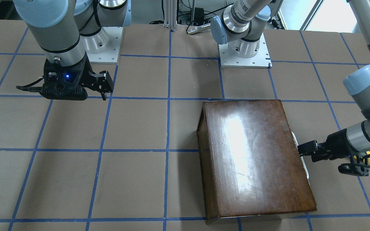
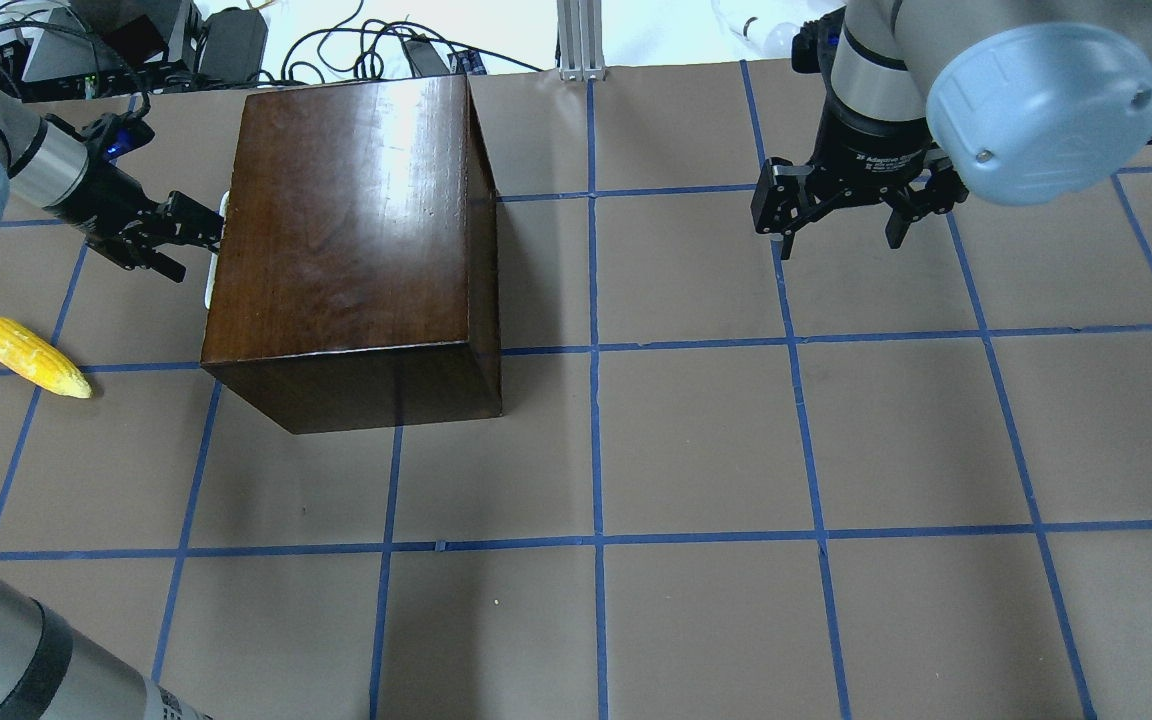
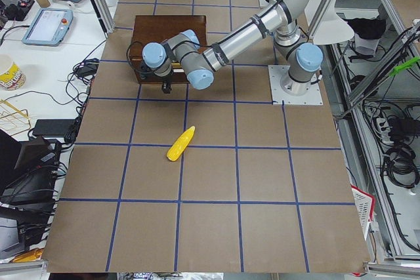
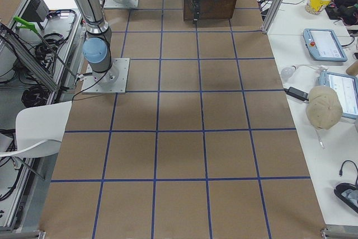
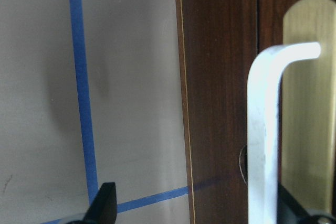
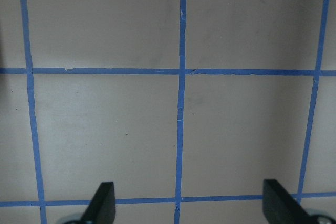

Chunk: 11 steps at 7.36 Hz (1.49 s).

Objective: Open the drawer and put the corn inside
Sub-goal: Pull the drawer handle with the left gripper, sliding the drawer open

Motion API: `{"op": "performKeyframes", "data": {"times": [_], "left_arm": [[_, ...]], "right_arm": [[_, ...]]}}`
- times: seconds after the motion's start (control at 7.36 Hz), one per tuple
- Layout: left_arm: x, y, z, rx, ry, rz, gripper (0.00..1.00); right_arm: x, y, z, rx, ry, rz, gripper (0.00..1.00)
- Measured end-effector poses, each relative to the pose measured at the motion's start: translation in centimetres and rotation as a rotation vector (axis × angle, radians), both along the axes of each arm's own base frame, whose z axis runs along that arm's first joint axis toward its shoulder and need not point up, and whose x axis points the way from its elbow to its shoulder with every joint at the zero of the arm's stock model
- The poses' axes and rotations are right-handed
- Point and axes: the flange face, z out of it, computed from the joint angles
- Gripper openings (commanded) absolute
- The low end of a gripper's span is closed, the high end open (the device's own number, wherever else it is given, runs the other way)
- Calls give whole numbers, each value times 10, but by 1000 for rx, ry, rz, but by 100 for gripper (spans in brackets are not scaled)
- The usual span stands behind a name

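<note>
The glossy dark-brown box (image 2: 356, 220) stands on the table's left half, and its drawer is pushed in. The drawer's dark front panel (image 5: 220, 77) carries a white handle (image 5: 261, 129), which also shows in the overhead view (image 2: 218, 250). My left gripper (image 2: 191, 235) is open at that front. In the left wrist view the handle stands between its fingers, close to the right finger (image 5: 291, 205). The yellow corn (image 2: 31, 357) lies on the table, left of the box and nearer the robot. My right gripper (image 2: 841, 225) is open and empty above bare table.
The brown table top (image 2: 696, 450) is marked with a grid of blue tape. The arm bases (image 1: 244, 48) stand at the robot's edge. Beyond the far edge are cables and a metal post (image 2: 581, 40).
</note>
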Motion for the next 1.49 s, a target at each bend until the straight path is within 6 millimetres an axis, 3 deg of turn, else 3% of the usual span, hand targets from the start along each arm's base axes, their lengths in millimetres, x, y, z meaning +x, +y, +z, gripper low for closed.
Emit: {"op": "performKeyframes", "data": {"times": [1.49], "left_arm": [[39, 6, 9, 11, -134, 15, 100]], "right_arm": [[0, 0, 0, 0, 0, 0, 100]]}}
